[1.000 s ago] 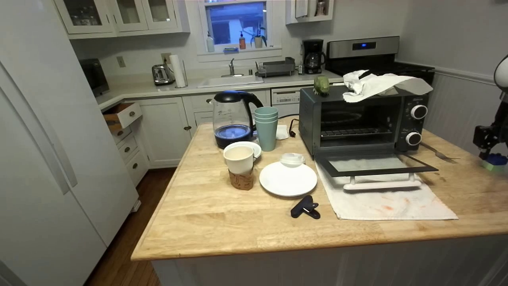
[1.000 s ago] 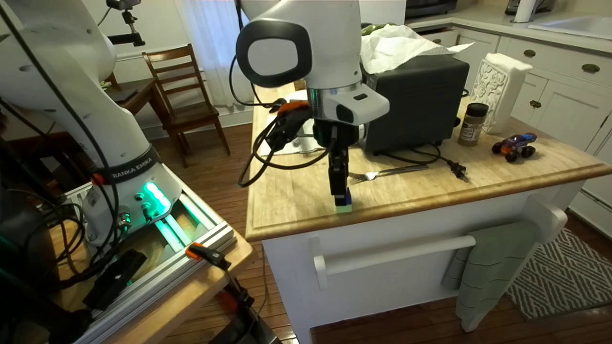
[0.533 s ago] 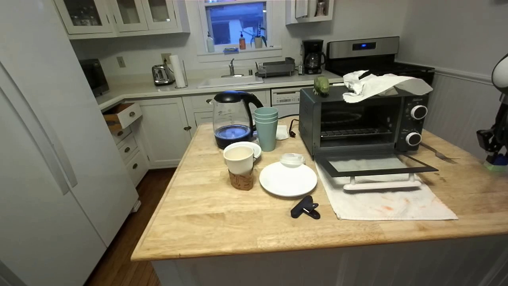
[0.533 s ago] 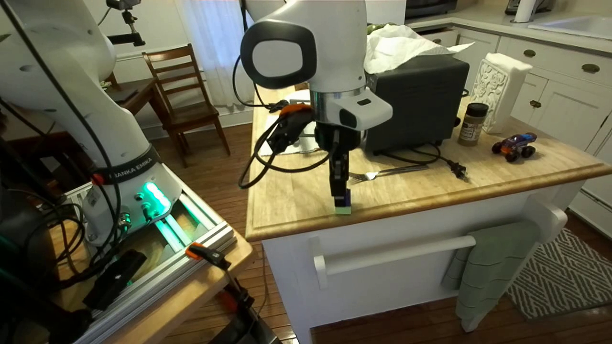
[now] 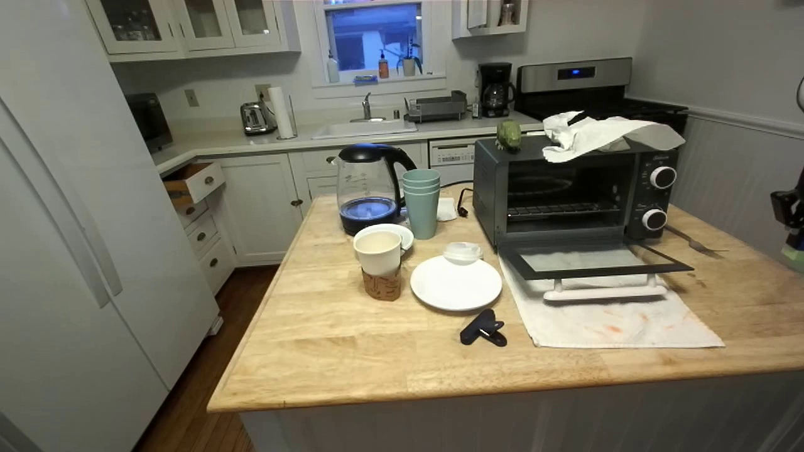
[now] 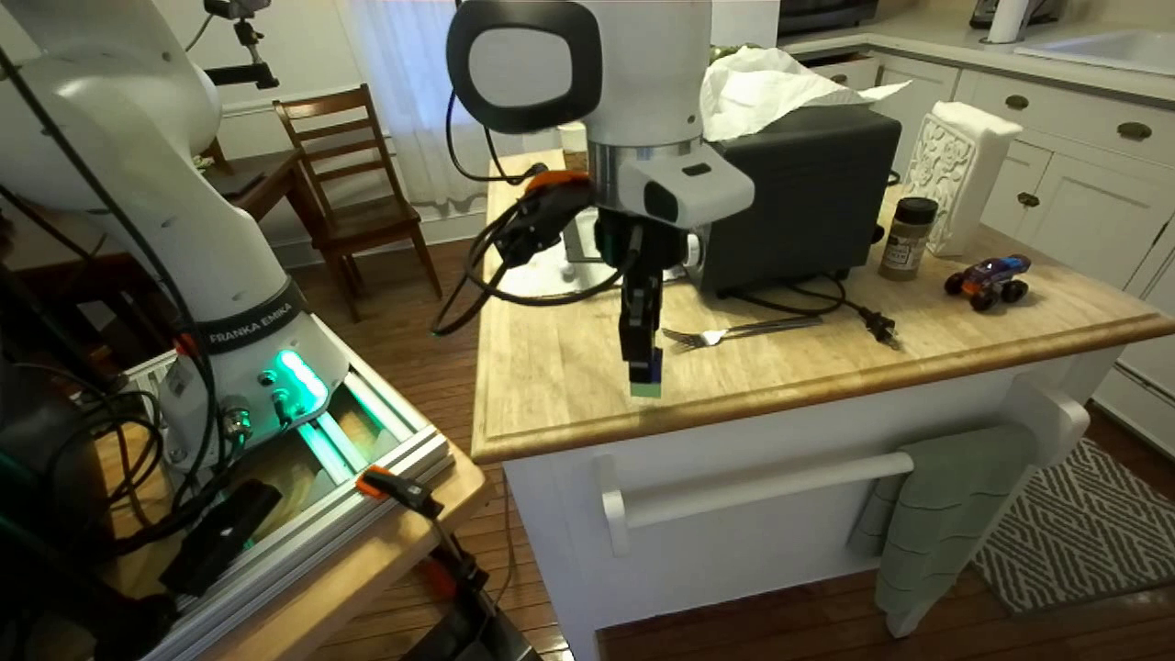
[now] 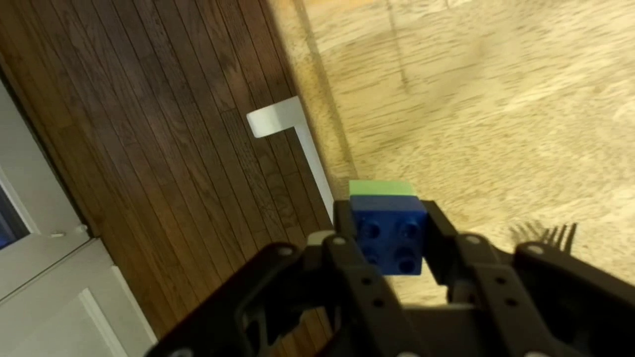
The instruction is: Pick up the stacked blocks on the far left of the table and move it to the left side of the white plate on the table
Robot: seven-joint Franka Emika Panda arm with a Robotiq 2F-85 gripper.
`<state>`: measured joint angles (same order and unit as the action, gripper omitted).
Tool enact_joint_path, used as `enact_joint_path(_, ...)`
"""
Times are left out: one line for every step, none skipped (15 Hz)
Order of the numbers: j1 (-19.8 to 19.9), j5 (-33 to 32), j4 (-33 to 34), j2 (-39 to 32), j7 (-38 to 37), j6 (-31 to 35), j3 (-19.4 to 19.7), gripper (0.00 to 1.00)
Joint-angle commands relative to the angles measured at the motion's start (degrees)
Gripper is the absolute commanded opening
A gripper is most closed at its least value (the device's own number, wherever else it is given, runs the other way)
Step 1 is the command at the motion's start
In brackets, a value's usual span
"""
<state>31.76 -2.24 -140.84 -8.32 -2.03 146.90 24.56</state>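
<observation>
The stacked blocks, a dark-blue studded block [image 7: 389,243] on top of a light-green one [image 7: 381,187], sit between the fingers of my gripper [image 7: 389,215], which is shut on the blue block's sides. In an exterior view the green block [image 6: 645,389] hangs slightly above the table [image 6: 551,386], near its edge. At the right border of an exterior view, only part of the gripper and the green block [image 5: 793,253] shows. The white plate [image 5: 456,284] lies flat near the middle of the tabletop, well away from the gripper.
A toaster oven [image 5: 565,188] with its door down on a white cloth [image 5: 622,326] stands between gripper and plate. A fork [image 6: 707,338] lies beside the gripper. Around the plate are a black clip [image 5: 483,328], paper cup [image 5: 380,267], white bowl [image 5: 405,237] and kettle [image 5: 369,188].
The fingers have closed on the stacked blocks. Gripper and blocks have risen a little off the tabletop and shifted slightly. The plate and the other objects have stayed in place.
</observation>
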Motion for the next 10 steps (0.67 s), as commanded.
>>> enact_joint_path(-0.3, 2.1, -5.0, 12.9, 4.7, -4.4, 1.9, 0.12)
enact_joint_path(-0.2, 2.4, -5.9, 16.0, 6.4, -5.0, 2.3, 0.12)
enact_joint_path(-0.2, 2.3, -6.8, 19.0, 7.7, -5.8, 2.7, 0.12)
enact_joint_path(-0.2, 1.9, -7.8, 22.1, 9.0, -7.0, 3.1, 0.12)
enact_joint_path(-0.1, 1.6, -8.9, 25.3, 10.5, -8.1, 3.5, 0.12)
enact_joint_path(-0.2, 2.0, -9.8, 28.5, 12.7, -9.4, 3.9, 0.12)
enact_joint_path(-0.3, 2.1, -10.8, 31.8, 14.5, -10.8, 4.2, 0.12)
enact_joint_path(-0.5, 1.9, -12.0, 35.0, 16.0, -11.9, 4.3, 0.12)
enact_joint_path(-0.7, 1.7, -13.4, 38.2, 17.6, -12.6, 4.2, 0.12)
enact_joint_path(-0.8, 1.2, -14.9, 41.4, 18.6, -13.4, 3.6, 0.12)
